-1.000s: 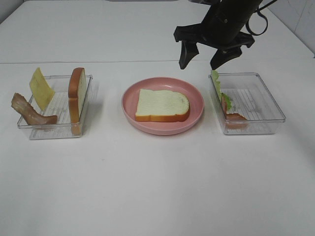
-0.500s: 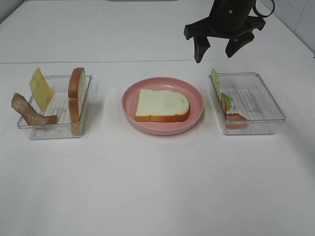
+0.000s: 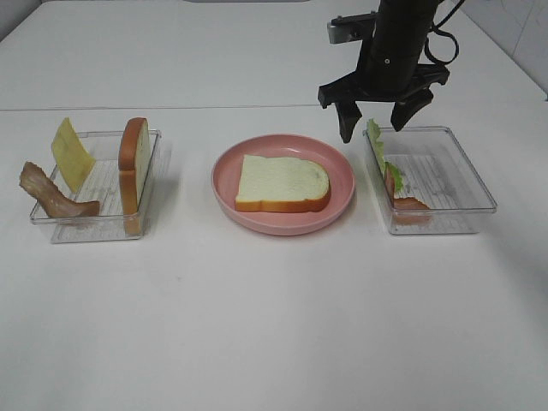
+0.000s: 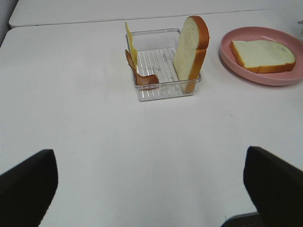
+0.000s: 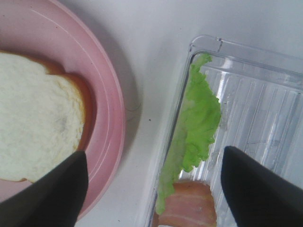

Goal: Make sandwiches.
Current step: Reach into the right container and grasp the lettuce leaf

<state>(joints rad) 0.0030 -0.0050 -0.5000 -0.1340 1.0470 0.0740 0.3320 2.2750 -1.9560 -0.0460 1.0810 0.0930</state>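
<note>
No stacked sandwich is in view. One white bread slice [image 3: 282,183] [image 5: 38,127] lies flat on the pink plate [image 3: 342,175]. My right gripper [image 3: 374,130] [image 5: 156,189] hangs open just above the green lettuce [image 3: 375,141] [image 5: 196,123], which leans on the left wall of the right tray [image 3: 462,210]. One finger is over the gap between plate and tray, the other over the tray. A pink meat slice [image 5: 187,208] lies beside the lettuce. My left gripper [image 4: 151,189] is open and empty over bare table, short of the left tray [image 4: 163,87].
The left tray [image 3: 94,224] holds an upright bread slice [image 3: 134,163] [image 4: 191,47], a yellow cheese slice [image 3: 70,154] [image 4: 129,40] and a bacon strip [image 3: 51,197] [image 4: 137,71]. The pink plate [image 5: 111,123] sits close to the right tray's wall.
The right gripper shifted right from beside the plate's back edge, rose, then came down over the right tray's left wall and the lettuce. Food and trays stayed put.
</note>
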